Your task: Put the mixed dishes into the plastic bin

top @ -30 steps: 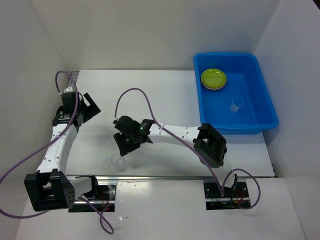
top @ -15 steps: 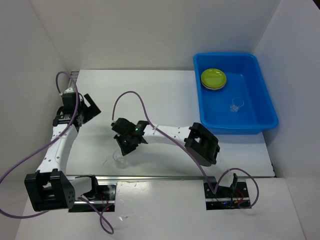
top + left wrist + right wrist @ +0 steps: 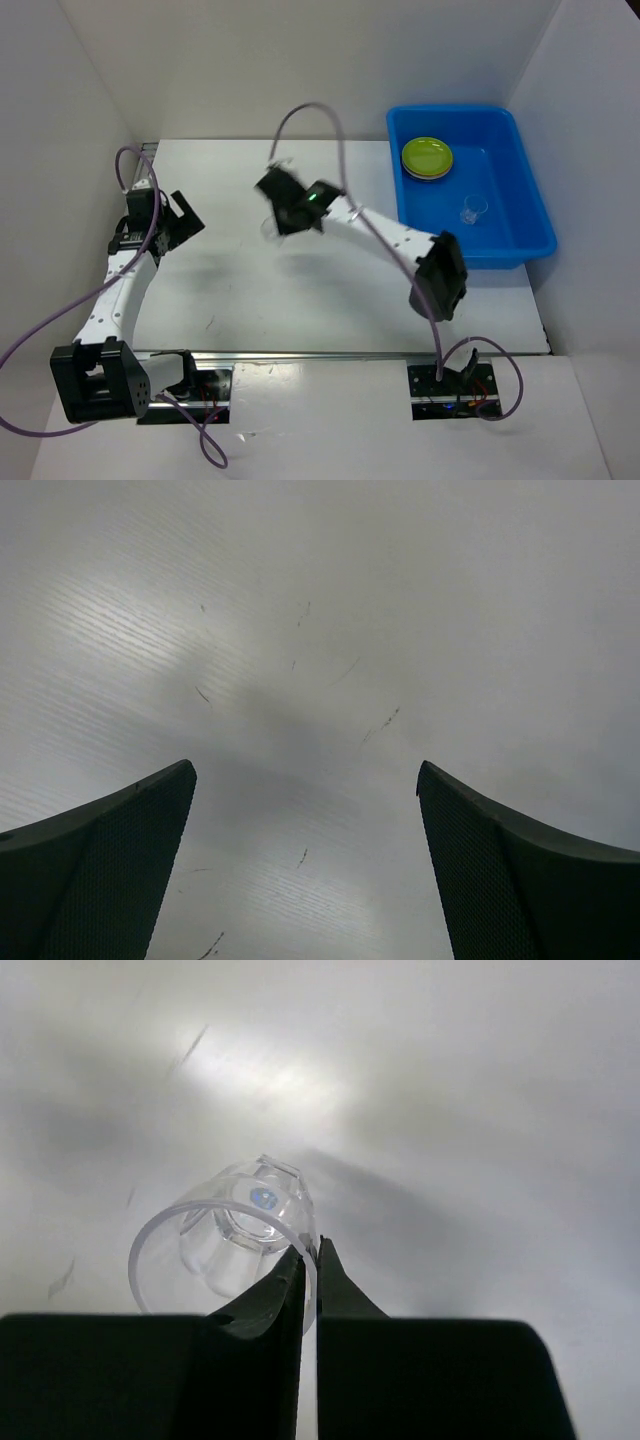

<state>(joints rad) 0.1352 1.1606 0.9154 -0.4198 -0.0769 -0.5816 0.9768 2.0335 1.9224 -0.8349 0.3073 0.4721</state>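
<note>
One clear cup (image 3: 225, 1245) was pinched at its rim between the closed fingers of the right gripper (image 3: 310, 1252), held above the table (image 3: 300, 290) left of the plastic bin (image 3: 500, 240). The left gripper (image 3: 305, 780) stood wide apart, holding nothing. The bin contained a lime green plate (image 3: 428, 155) and a second cup (image 3: 474, 210).

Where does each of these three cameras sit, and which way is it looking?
Top external: above and behind, looking down on table and blue bin; both arms show.
Left wrist: on left arm, facing table between open left gripper.
Right wrist: on right arm, facing clear cup pinched by shut right gripper.
Wrist views share the table.
</note>
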